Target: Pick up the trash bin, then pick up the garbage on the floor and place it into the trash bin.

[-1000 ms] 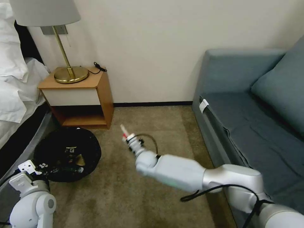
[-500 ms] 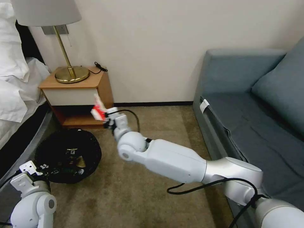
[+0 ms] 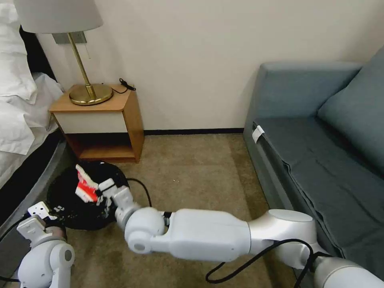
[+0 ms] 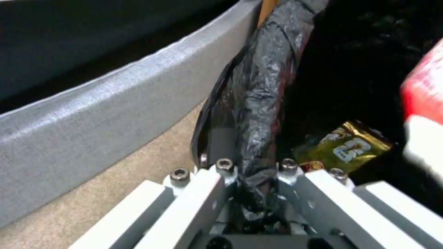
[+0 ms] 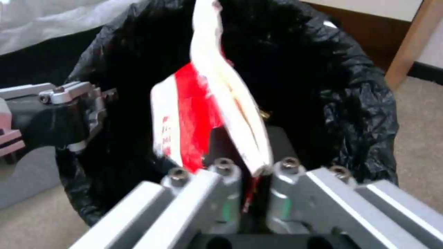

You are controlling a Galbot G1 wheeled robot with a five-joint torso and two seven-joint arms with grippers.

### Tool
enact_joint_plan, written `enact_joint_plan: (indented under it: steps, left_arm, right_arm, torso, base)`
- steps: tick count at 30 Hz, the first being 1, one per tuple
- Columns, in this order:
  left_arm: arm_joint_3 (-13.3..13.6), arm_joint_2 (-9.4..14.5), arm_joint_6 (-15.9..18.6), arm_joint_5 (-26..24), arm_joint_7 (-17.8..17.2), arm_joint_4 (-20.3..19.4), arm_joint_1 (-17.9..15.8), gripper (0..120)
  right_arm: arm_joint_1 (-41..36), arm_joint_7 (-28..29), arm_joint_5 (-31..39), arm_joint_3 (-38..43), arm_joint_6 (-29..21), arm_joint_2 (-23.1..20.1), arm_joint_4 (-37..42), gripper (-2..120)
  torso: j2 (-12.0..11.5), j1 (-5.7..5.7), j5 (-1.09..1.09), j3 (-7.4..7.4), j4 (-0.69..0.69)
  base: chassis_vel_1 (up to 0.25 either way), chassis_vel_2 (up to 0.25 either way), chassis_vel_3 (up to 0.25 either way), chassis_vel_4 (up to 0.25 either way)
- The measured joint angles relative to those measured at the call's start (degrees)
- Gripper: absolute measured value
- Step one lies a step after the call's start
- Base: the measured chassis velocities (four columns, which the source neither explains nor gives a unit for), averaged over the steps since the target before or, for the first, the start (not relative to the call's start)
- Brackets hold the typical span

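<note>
Swinging across from mid-carpet, my right gripper (image 3: 97, 191) now hangs over the black-bagged round white trash bin (image 3: 116, 176) — fingers pinching the red-white snack packet (image 5: 203, 114), which stands up beyond them, bin mouth directly below. My left gripper (image 4: 249, 180) clamps the bin's rim.

Floor (image 3: 188, 168): tan short-pile carpet, running to a dark baseboard at the far wall. Standing on it, far left: wooden nightstand (image 3: 132, 120). Right side: blue-grey sofa (image 3: 280, 152), base on the carpet. Left edge: bed frame (image 3: 24, 192). Near left, between bed frame and nightstand: trash bin (image 3: 116, 176) with black liner; whether it touches the carpet cannot be told.
</note>
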Motion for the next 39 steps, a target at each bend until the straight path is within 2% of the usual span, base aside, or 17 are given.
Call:
enact_joint_plan:
  steps: [3,4,7,8,9,13,16,17,19,20,21,22,23,24,25,34,39]
  left_arm:
    - [0.0,-0.03,0.05,-0.02,-0.05,-0.03,-0.09,2]
    - [0.0,-0.03,0.05,-0.02,-0.05,-0.03,-0.09,2]
    - [0.09,-0.17,0.11,-0.12,-0.16,-0.04,-0.25,2]
    - [0.09,-0.17,0.11,-0.12,-0.16,-0.04,-0.25,2]
    - [0.14,-0.21,0.12,-0.27,-0.23,-0.04,-0.34,2]
    - [0.26,-0.25,0.35,-0.99,-0.61,-0.05,-0.41,2]
    - [0.56,-0.31,1.81,-4.45,-2.78,-0.28,-0.46,2]
    - [0.56,-0.31,1.81,-4.45,-2.78,-0.28,-0.46,2]
    - [0.96,-0.28,4.19,-12.3,-7.57,-0.99,-0.51,2]
    - [1.16,-0.07,6.16,-21.3,-14.18,-1.22,-1.14,2]
    - [1.16,-0.07,6.16,-21.3,-14.18,-1.22,-1.14,2]
    - [1.16,0.08,6.62,-24.65,-16.73,-1.03,-1.64,2]
    - [1.16,0.17,6.76,-26.08,-17.83,-0.8,-1.91,2]
    - [1.14,0.37,7.16,-29.22,-20.17,-0.02,-2.52,2]
    - [1.08,0.45,7.46,-30.6,-21.16,0.64,-2.77,2]
    - [0.87,0.65,8.6,-31.27,-22.71,5.18,-3.64,2]
    - [0.82,0.66,8.72,-31.34,-22.52,6.12,-3.69,2]
  right_arm:
    - [0.12,-0.19,-0.51,0.14,-0.1,-0.42,-0.01,21]
    - [0.12,-0.19,-0.51,0.14,-0.1,-0.42,-0.01,21]
    - [0.24,-0.19,-0.84,0.31,-0.13,-1.14,0.19,34]
    - [0.24,-0.19,-0.84,0.31,-0.13,-1.14,0.19,34]
    - [0.24,-0.09,-1.05,0.46,-0.14,-1.39,0.36,41]
    - [0.24,0.15,-1.54,0.87,-0.14,-1.71,0.53,47]
    - [0.32,0.33,-2.39,2.37,-0.12,-2.45,0.78,65]
    - [0.32,0.33,-2.39,2.37,-0.12,-2.45,0.78,65]
    - [0.7,0.52,-2.79,4.56,-0.05,-3.33,1.31,76]
    - [0.91,0.69,-2.84,6.17,-0.02,-4.29,2.14,82]
    - [0.91,0.69,-2.84,6.17,-0.02,-4.29,2.14,82]
    - [0.93,0.83,-2.86,6.66,-0.01,-4.74,2.44,85]
    - [0.91,0.87,-2.87,6.77,-0.01,-4.88,2.55,87]
    - [0.73,1.02,-2.94,6.99,0.0,-5.3,2.85,95]
    - [0.46,1.09,-3.06,7.08,0.01,-5.49,2.98,98]
    - [-0.65,1.18,-3.44,7.18,0.11,-5.51,2.68,100]
    - [-0.95,1.15,-3.54,7.08,0.14,-5.48,2.4,100]
  torso:
    - [0.0,0.0,0.0,0.0,0.0]
    - [0.0,0.0,0.0,0.0,0.0]
    - [0.0,0.0,0.01,0.0,0.0]
    - [0.0,0.0,0.01,0.0,0.0]
    - [0.0,0.0,0.01,0.0,0.0]
    - [0.0,0.0,0.02,0.0,0.0]
    - [0.0,0.0,0.01,0.0,0.0]
    - [0.0,0.0,0.01,0.0,0.0]
    - [0.0,0.0,0.02,0.0,0.0]
    - [0.0,0.0,0.02,0.0,-0.01]
    - [0.0,0.0,0.02,0.0,-0.01]
    - [0.0,0.0,0.02,0.0,-0.01]
    - [0.0,0.0,0.02,0.0,-0.01]
    - [0.0,0.0,0.01,0.0,-0.01]
    - [0.0,0.0,0.02,0.0,-0.01]
    - [0.0,0.0,0.01,0.0,0.0]
    - [0.0,0.0,0.02,0.0,0.0]
  base:
    - [0.0,0.0,0.0,0.0]
    - [0.0,0.0,0.0,0.0]
    - [0.0,0.0,0.0,0.0]
    - [0.0,0.0,0.0,0.0]
    - [0.0,0.0,0.0,0.0]
    - [0.0,0.0,0.0,0.0]
    - [0.0,0.0,0.0,0.0]
    - [0.0,0.0,0.0,0.0]
    - [0.0,0.0,0.0,0.0]
    - [0.0,0.0,0.0,0.0]
    - [0.0,0.0,0.0,0.0]
    - [0.0,0.0,0.0,0.0]
    - [0.0,0.0,0.0,0.0]
    - [0.0,0.0,0.0,0.0]
    - [0.0,0.0,0.0,0.0]
    - [0.0,0.0,0.0,0.0]
    - [0.0,0.0,0.0,0.0]
